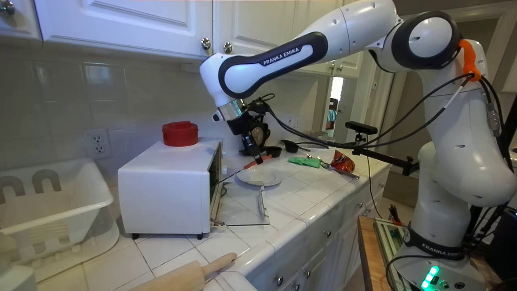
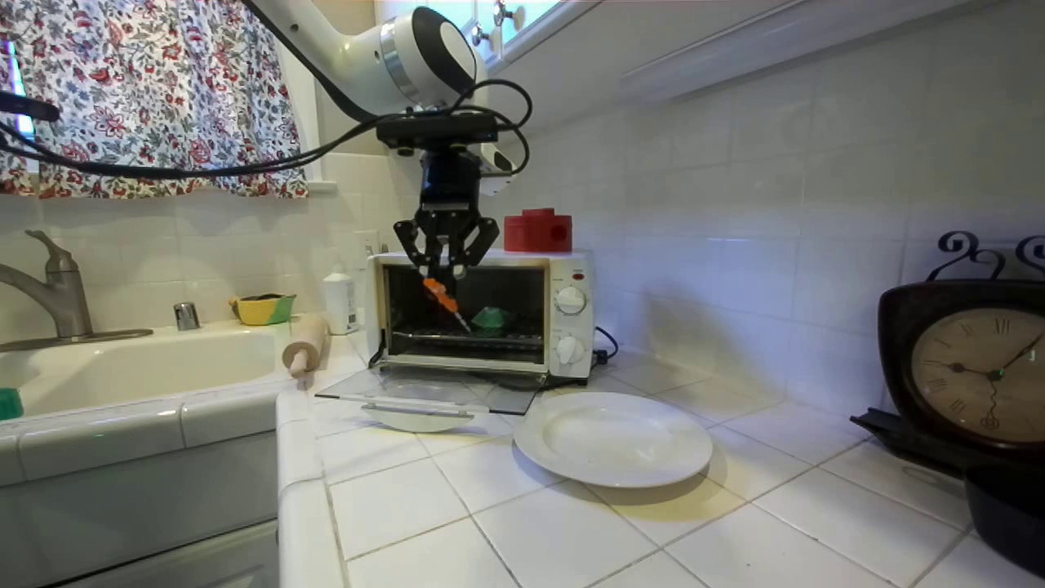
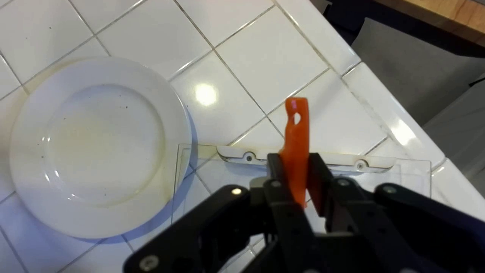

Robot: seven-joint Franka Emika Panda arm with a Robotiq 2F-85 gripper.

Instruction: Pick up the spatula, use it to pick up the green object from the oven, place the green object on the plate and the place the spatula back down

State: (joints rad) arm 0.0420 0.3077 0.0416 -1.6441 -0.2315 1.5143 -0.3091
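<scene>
In an exterior view, jaws clamp the spatula (image 2: 446, 302), the green object (image 2: 490, 319) near four-thirty inside the oven (image 2: 571, 326)

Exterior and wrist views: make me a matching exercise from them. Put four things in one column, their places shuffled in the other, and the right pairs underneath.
Things
1. spatula
2. green object
3. red round item
4. plate

Places
A. on top of the oven
B. resting on the tiled counter
C. held in the pincer
D. lying inside the oven

Right pairs
1-C: the spatula is held in the pincer.
2-D: the green object lies inside the oven.
3-A: the red round item sits on top of the oven.
4-B: the plate rests on the tiled counter.
</scene>
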